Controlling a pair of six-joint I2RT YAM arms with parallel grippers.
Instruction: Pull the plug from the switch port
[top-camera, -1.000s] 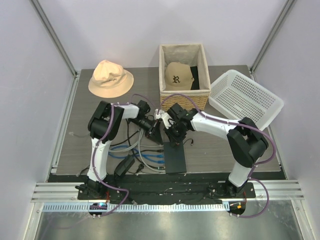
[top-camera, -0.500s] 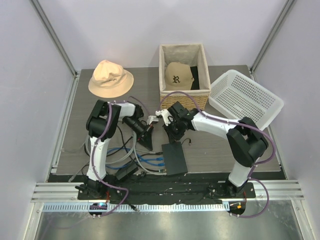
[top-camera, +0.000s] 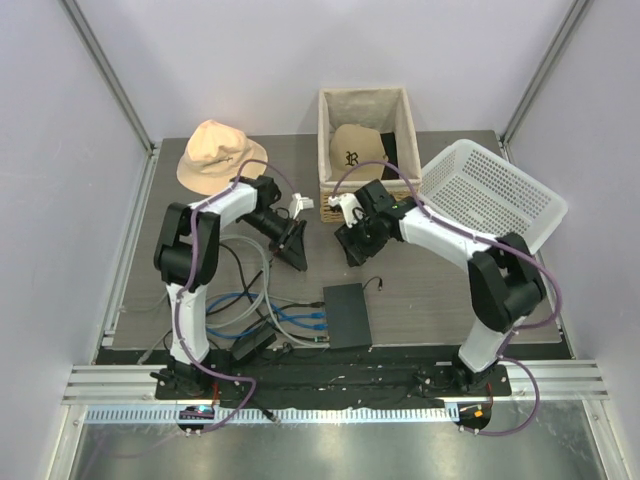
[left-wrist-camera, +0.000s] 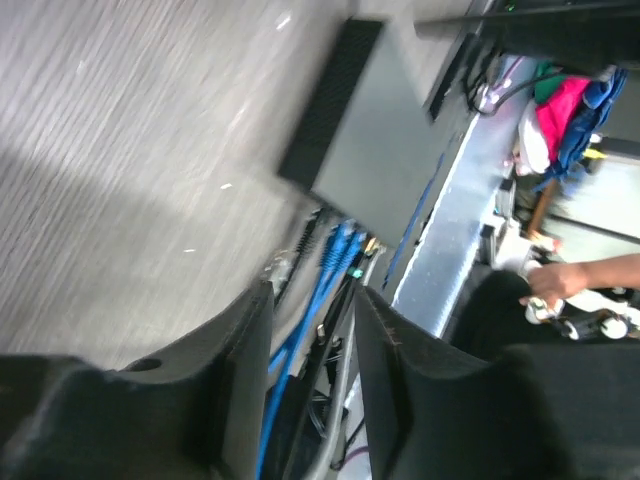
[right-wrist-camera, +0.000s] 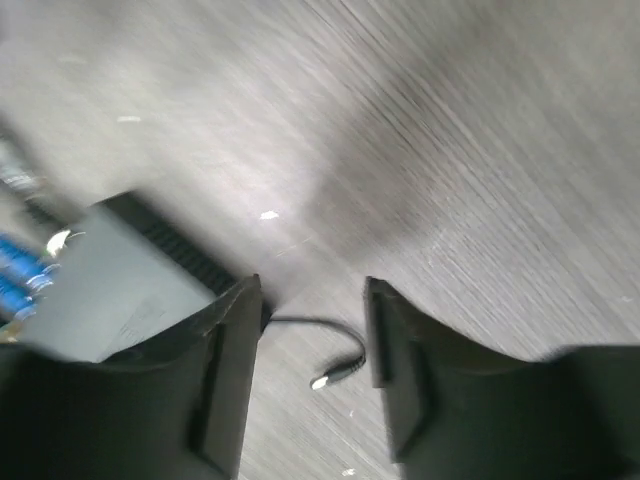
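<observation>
The switch (top-camera: 347, 315) lies flat near the table's front edge, with blue cables (top-camera: 300, 320) plugged into its left side. A thin black lead ends in a small plug (top-camera: 378, 284) that lies loose on the table by the switch's far right corner. My left gripper (top-camera: 294, 252) hangs open above and left of the switch, nothing between its fingers. In the left wrist view the switch (left-wrist-camera: 380, 130) and blue cables (left-wrist-camera: 335, 250) sit beyond the open left gripper (left-wrist-camera: 310, 300). The right gripper (right-wrist-camera: 312, 290) is open above the table behind the switch, short of the loose plug (right-wrist-camera: 325, 380).
A beige bucket hat (top-camera: 220, 155) lies at the back left. A wicker basket (top-camera: 367, 195) holding a cap stands at the back centre, with a white plastic basket (top-camera: 490, 195) to its right. Grey and black cables (top-camera: 250, 270) and a black power adapter (top-camera: 250, 345) lie left of the switch.
Both grippers have opened and drawn back from the switch toward the far side of the table. The switch now lies flat near the front edge.
</observation>
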